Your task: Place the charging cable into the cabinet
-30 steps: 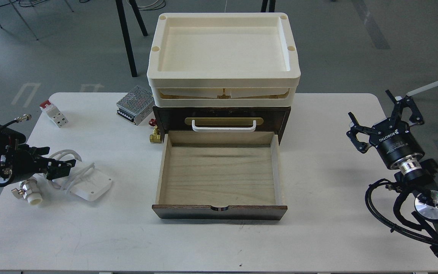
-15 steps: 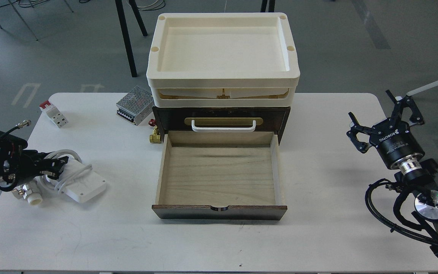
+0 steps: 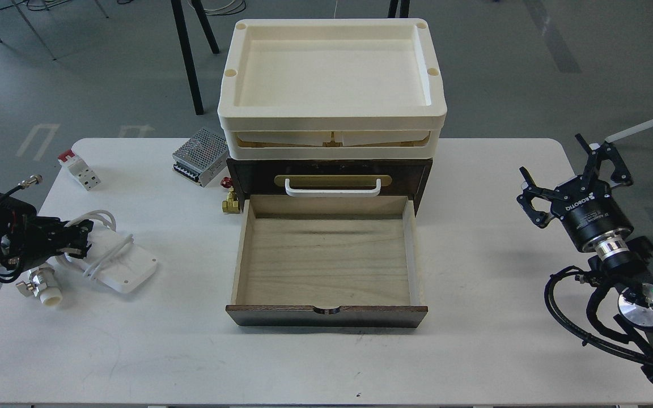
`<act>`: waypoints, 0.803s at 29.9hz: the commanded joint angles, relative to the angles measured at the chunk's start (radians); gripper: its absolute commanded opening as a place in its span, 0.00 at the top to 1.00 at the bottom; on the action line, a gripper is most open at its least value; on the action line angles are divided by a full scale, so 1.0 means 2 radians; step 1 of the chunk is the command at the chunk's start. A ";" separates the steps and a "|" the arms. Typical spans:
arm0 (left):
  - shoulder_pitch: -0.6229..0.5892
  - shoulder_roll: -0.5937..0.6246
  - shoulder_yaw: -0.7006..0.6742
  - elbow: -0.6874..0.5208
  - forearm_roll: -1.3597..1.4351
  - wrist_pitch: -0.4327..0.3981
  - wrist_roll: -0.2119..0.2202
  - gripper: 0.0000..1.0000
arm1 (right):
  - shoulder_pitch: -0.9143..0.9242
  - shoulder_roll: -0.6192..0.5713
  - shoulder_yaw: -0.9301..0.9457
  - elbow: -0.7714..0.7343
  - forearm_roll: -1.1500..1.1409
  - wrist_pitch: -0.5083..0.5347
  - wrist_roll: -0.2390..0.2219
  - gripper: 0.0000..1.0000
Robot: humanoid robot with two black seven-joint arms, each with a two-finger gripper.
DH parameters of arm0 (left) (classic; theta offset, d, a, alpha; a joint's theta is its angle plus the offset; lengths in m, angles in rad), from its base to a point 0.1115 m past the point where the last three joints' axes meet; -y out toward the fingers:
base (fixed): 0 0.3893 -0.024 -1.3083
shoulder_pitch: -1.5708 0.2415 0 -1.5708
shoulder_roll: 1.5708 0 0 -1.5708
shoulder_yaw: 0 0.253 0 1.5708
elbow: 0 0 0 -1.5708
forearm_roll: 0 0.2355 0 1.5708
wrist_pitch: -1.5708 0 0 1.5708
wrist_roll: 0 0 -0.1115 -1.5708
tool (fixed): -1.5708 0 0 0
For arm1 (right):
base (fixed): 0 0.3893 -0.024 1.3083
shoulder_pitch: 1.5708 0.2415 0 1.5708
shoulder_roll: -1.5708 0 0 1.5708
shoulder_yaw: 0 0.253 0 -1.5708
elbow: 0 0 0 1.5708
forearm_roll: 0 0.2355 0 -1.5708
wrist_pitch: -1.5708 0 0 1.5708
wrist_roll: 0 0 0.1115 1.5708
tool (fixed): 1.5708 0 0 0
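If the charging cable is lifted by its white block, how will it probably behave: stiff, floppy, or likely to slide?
The charging cable has a flat block that looks rigid, so it should lift as one piece. Its thick cord lies in loose loops, so those will probably sag or trail. The smooth plastic on the smooth white table may slide if nudged by the left end effector.

Evenly and brightly lit from overhead, with only soft, short shadows under the cabinet (image 3: 330, 178) front and inside its drawer (image 3: 326, 262), mild glare on the white bench (image 3: 474, 340), sharp focus throughout, slight softness toward the dark left end effector (image 3: 80, 238), no visible edge distortion.
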 commanded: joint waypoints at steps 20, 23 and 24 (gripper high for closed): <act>-0.007 0.143 -0.055 -0.004 -0.349 0.001 0.000 0.97 | 0.000 0.001 0.000 0.000 0.000 -0.002 -0.001 0.01; -0.017 0.164 -0.091 -0.008 -0.398 -0.033 0.000 0.97 | 0.000 0.001 -0.001 0.000 0.000 -0.002 -0.001 0.01; -0.026 0.171 -0.104 -0.011 -0.407 -0.049 0.000 0.97 | 0.000 0.001 -0.001 0.000 0.000 -0.002 -0.001 0.01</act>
